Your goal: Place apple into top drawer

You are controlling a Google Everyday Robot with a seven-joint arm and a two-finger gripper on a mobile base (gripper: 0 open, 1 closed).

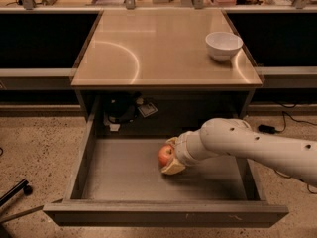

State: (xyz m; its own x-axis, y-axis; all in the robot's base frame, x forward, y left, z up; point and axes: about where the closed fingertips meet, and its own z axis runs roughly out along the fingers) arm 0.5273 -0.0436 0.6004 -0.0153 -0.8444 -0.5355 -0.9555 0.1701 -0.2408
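Robot hand [170, 156] on white arm, lower centre of frame; tan fingers loosening around small round red-orange apple [165, 155]. Apple inside wide, shallow grey top drawer [124, 175], pulled open; resting or just above bottom, cannot tell. White ceramic bowl [224, 45] upper right on glossy tan desk [148, 48].

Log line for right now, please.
phase: placing | gripper: inside top drawer, opening around apple | apple: not released | top drawer: open | white bowl: on tabletop
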